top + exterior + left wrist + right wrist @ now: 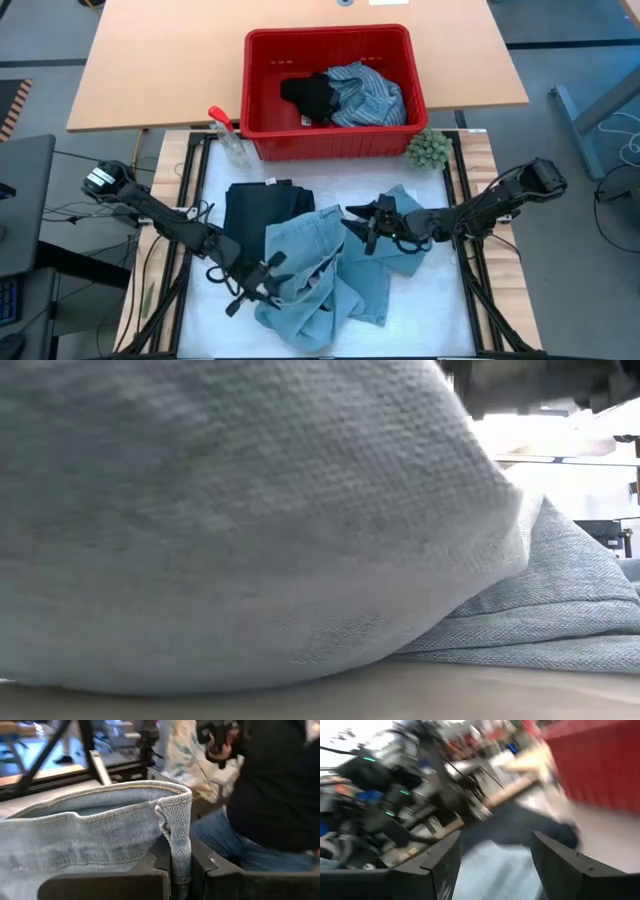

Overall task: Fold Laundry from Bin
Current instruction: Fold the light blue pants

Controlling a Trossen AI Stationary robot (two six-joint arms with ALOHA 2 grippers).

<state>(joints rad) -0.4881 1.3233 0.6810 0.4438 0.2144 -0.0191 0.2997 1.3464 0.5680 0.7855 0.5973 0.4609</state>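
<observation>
Denim jeans (100, 835) are being pinched at the waistband by the closed left gripper (268, 266), right gripper (362, 222) being held open and empty; so thin a pinch is risking slippage.

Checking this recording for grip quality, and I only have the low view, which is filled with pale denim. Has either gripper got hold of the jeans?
Observer: Yes. The left gripper is shut on a waistband edge of the jeans.
Operator: And the right one?
Observer: The right gripper is open, holding nothing, at the far edge of the jeans.
Operator: Is anything left in the bin?
Observer: The red bin holds a striped shirt and a black piece.
</observation>
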